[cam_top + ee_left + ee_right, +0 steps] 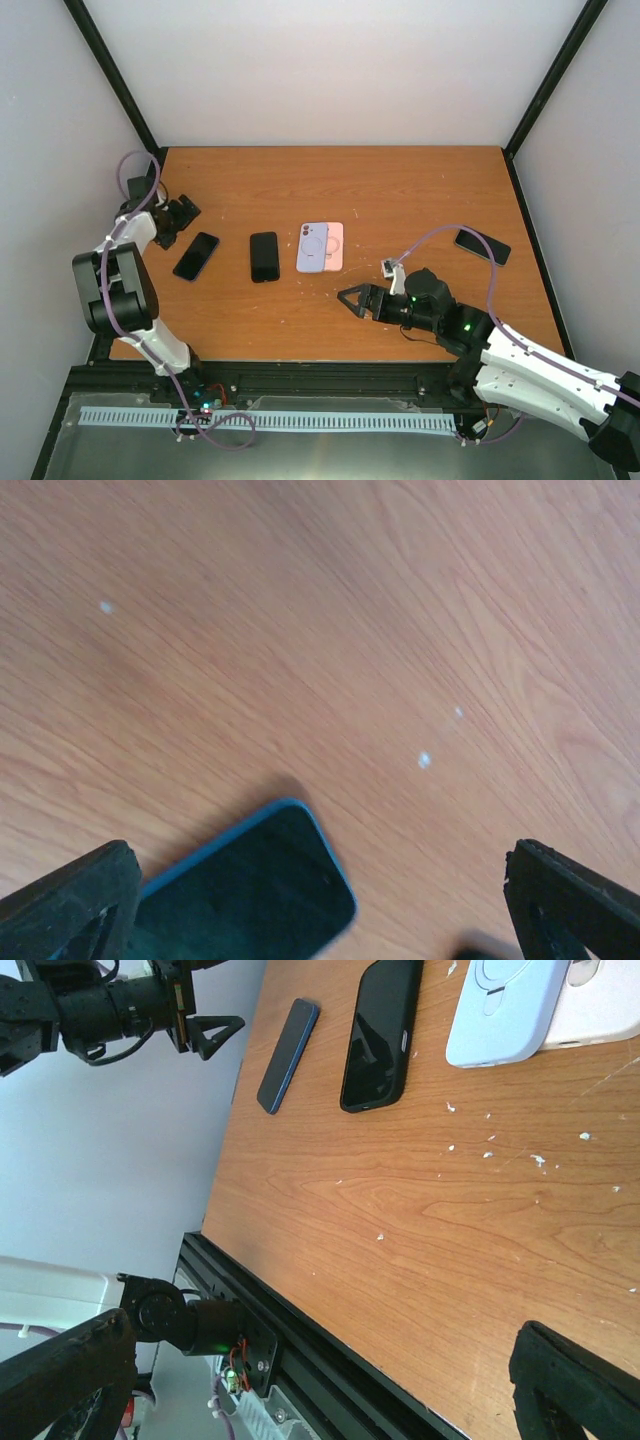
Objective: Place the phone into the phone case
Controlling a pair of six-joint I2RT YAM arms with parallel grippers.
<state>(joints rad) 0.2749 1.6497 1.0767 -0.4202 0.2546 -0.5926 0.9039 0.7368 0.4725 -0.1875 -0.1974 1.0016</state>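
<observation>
Wood table, white-flecked: blue phone beside black phone, lilac case touching pink item, left gripper past the blue phone, right gripper fingers spread wide.

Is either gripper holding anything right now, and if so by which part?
Nothing is held. The left gripper is open beside the blue-edged phone, which lies flat on the table; the right gripper is open and empty.

On the table, a phone lies left of a second phone; two overlapping cases lie right of it, and a third phone far right.
</observation>
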